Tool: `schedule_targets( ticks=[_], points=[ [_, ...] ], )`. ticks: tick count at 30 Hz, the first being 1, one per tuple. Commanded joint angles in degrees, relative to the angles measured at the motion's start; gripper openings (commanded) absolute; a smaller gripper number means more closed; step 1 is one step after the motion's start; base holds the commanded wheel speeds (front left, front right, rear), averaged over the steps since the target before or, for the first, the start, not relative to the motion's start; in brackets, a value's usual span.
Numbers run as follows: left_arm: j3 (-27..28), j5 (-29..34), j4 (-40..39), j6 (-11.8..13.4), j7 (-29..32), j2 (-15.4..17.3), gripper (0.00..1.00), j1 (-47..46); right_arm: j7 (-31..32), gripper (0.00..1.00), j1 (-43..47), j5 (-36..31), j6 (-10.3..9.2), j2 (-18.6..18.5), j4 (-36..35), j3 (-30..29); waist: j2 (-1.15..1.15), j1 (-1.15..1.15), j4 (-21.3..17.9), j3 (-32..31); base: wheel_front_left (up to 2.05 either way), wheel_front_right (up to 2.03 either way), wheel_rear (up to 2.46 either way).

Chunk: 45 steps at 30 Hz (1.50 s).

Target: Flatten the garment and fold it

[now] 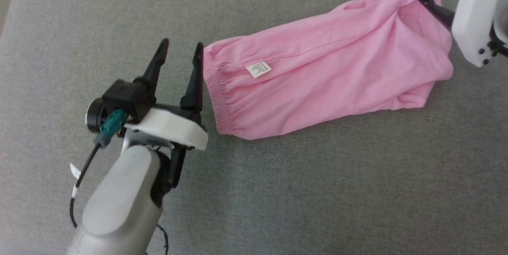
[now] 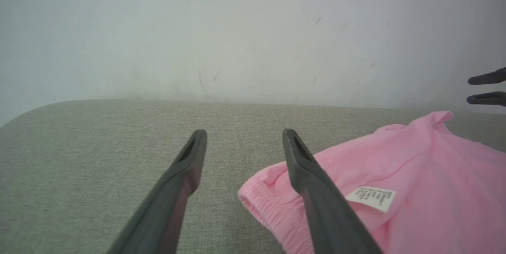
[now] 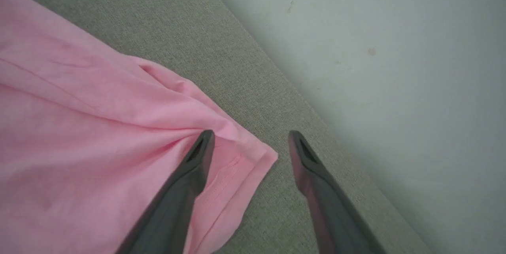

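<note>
The pink garment lies stretched lengthwise on the grey upholstered surface, apparently drawn out between its two ends for flattening. The left gripper sits at the gathered waistband, fingers spread and gripping nothing, one finger just beside the elastic edge. The right gripper is also spread and empty, one finger over the hem corner and the other over bare upholstery. The white label faces up. Creases bunching towards the hem end look like the main hindrance, and the pale wall stands close behind the surface's far edge.
</note>
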Motion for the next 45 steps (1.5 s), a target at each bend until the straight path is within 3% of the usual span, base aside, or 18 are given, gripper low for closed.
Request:
schedule_targets(
  ticks=[1,5,9,14,16,22,30,32,33,39,45],
  points=[
    [1.28,2.85,-2.05,1.14,-0.27,0.38,1.00,2.44,1.21,1.00,-0.87,1.91,-0.06,-1.82,-2.23,0.29,0.00,0.01,-0.98,-3.70,0.00,0.00,0.00],
    [3.02,7.28,-6.04,2.54,-0.27,0.53,1.00,5.89,5.31,1.00,-0.05,5.83,-0.06,-5.17,-5.61,0.56,0.00,0.01,-1.27,-5.73,0.00,0.00,0.00],
    [5.51,10.54,-9.52,4.07,-0.27,-0.17,1.00,8.31,13.38,1.00,1.86,12.04,-0.06,-7.19,-6.94,0.63,0.00,0.01,-1.16,-6.54,0.00,0.00,0.00],
    [7.37,14.63,-11.83,5.03,-0.27,-1.69,1.00,10.09,22.94,1.00,3.72,18.26,-0.06,-7.55,-5.82,0.21,0.00,0.01,0.00,-5.81,0.00,0.00,0.00],
    [7.62,15.14,-12.13,4.99,-0.27,-2.25,1.00,10.29,24.01,1.00,4.05,18.73,-0.06,-7.28,-5.14,0.07,0.00,0.01,0.40,-5.50,0.00,0.00,0.00],
    [8.66,17.53,-12.56,3.55,-0.27,-5.51,1.00,10.76,24.81,1.00,7.45,22.68,-0.06,-2.75,2.07,-3.29,0.00,0.01,3.20,-3.65,0.00,0.00,0.00],
    [9.43,19.91,-9.98,0.76,-0.27,-8.50,1.00,10.92,24.32,1.00,14.21,21.61,-0.06,2.13,10.70,-2.45,0.00,0.01,5.31,-3.35,0.00,0.00,0.00],
    [9.87,20.29,-8.98,0.09,-0.27,-8.57,1.00,11.13,23.07,0.28,14.88,21.25,-0.06,2.70,11.00,-2.47,0.00,0.01,4.95,-4.03,0.00,0.00,0.00],
    [10.10,20.49,-8.37,-0.30,-0.27,-8.36,1.00,11.19,22.26,0.00,14.98,21.42,-0.06,2.88,11.12,-2.87,0.00,0.01,4.65,-4.48,0.00,0.00,0.00],
    [10.30,20.58,-4.43,-4.16,0.12,-5.91,1.00,10.17,16.95,0.00,14.46,21.29,-0.06,2.74,9.54,-4.41,0.00,0.01,2.62,-8.09,0.00,0.00,0.00],
    [7.82,19.15,-3.02,-11.05,9.54,-1.75,1.00,6.05,13.69,0.00,15.86,21.42,-0.06,1.87,5.74,-4.25,0.00,0.01,1.23,-11.40,0.00,0.00,0.00]
  ],
)
